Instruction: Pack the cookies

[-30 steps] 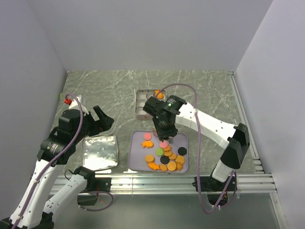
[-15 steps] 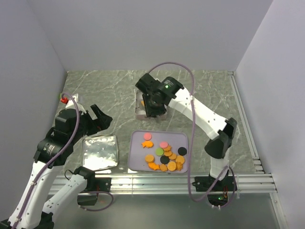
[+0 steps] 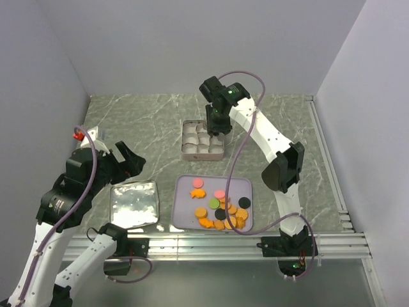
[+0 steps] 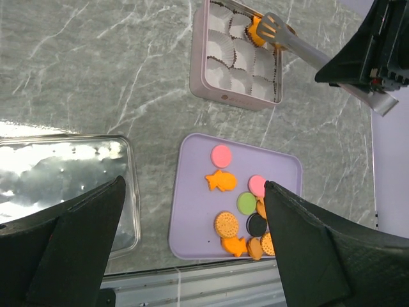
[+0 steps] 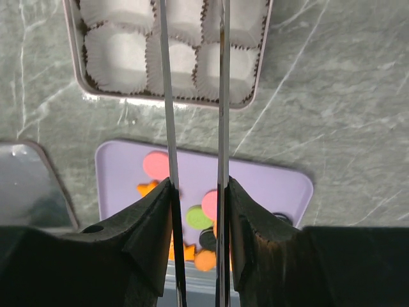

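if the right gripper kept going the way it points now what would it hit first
The right gripper carries tongs that lead the way. Their tip would first meet the orange cookie in a corner cup of the tin. Depth is unclear, so the tip may already touch it.

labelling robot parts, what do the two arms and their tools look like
The left arm and right arm have white shells and black joints. The left tool and right tool are black, two-fingered. A mauve cable loops along each arm. A green light shows on the right wrist, a small red cap on the left.
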Available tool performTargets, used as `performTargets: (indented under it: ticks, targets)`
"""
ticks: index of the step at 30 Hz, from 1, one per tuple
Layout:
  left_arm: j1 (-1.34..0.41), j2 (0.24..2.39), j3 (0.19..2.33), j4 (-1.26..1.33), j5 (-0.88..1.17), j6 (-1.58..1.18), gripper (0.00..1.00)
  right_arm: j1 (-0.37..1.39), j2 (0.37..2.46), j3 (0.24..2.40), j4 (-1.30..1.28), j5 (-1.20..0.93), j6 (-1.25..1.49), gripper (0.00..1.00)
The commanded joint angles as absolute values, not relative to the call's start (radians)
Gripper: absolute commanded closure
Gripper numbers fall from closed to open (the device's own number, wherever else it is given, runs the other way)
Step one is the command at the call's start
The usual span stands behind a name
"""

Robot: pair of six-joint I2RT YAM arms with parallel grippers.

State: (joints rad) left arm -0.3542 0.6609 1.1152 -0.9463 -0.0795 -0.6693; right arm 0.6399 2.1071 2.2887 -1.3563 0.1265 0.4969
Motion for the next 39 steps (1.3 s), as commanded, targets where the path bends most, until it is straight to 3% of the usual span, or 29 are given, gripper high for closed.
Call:
performTargets:
  ticks: [1,30,35,39]
  targets:
    - [-0.357,0.643,1.161,-0.983,-0.110,-0.646,0.04,0.640,2.138,2.365,-1.350,0.103,0.449,0.63]
    - [-0.357,0.637,1.215,-1.092,-0.176,-0.604,0.03,0.581,2.264,2.447,-1.278,0.005,0.489,0.58]
    - [-0.357,0.634,1.212,-1.095,-0.181,-0.607,0.03,0.581,2.260,2.431,-1.279,0.011,0.489,0.47]
    - [-0.356,0.626,1.210,-1.098,-0.184,-0.612,0.02,0.581,2.258,2.433,-1.284,0.017,0.491,0.43]
